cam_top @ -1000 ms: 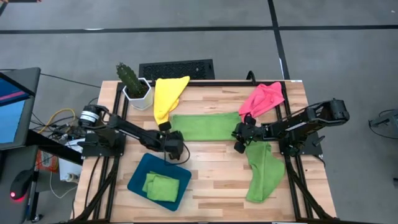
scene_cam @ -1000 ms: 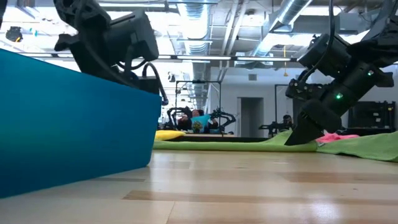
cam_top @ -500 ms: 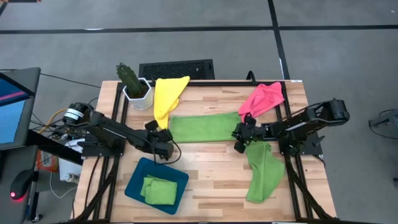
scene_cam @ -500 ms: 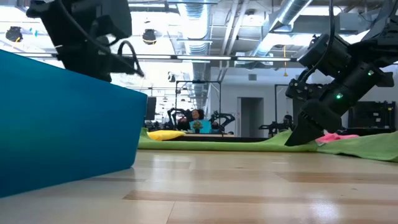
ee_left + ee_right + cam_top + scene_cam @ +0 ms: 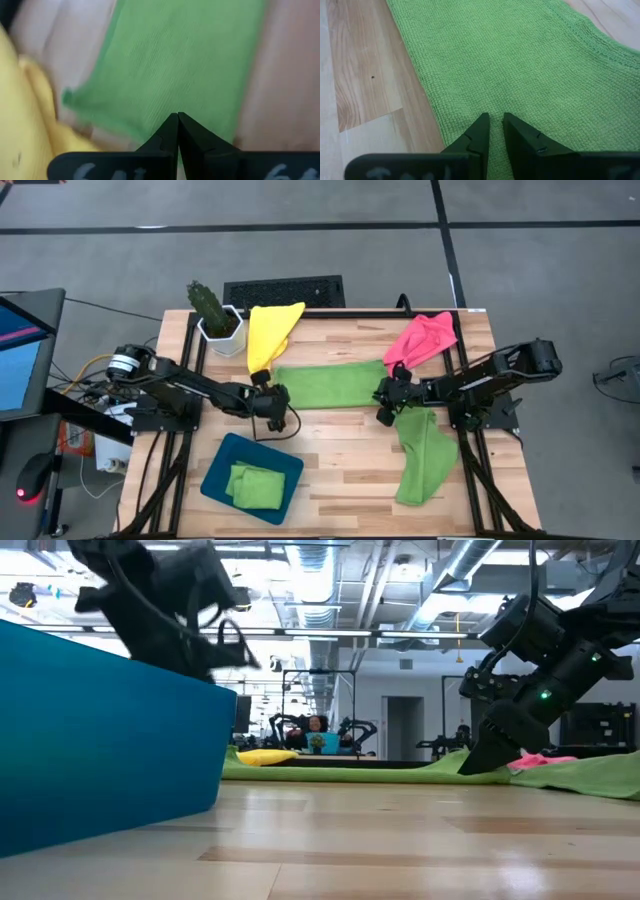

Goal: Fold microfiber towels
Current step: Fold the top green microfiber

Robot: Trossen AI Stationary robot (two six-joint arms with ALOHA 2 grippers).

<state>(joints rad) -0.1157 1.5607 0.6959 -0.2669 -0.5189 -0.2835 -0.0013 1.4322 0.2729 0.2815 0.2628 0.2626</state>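
A lime green towel point(image 5: 330, 385) lies spread flat across the middle of the table. My right gripper point(image 5: 383, 408) is down on its right end, part open. My left gripper point(image 5: 276, 402) hovers shut over the towel's left end point(image 5: 165, 60), touching nothing, beside the yellow towel point(image 5: 270, 335). A pink towel point(image 5: 425, 340) lies at the far right. Another green towel point(image 5: 422, 455) lies crumpled at the near right. A folded green towel point(image 5: 258, 485) rests in the teal tray point(image 5: 215, 470). My right gripper has the right end of the middle green towel point(image 5: 492, 102) between its two fingers, which stand a narrow gap apart. They slant down from the table's right side point(image 5: 482, 762). The towel stays flat on the table; one layer or several, I cannot tell.
A potted cactus point(image 5: 213, 312) stands at the far left corner, and a black keyboard point(image 5: 283, 290) lies just beyond the far edge. Bare wood point(image 5: 340, 450) shows between the tray and the near-right green towel.
My left gripper has risen a little over the left end of the middle green towel, staying shut. The tray with its folded towel has slid a little toward the near left.
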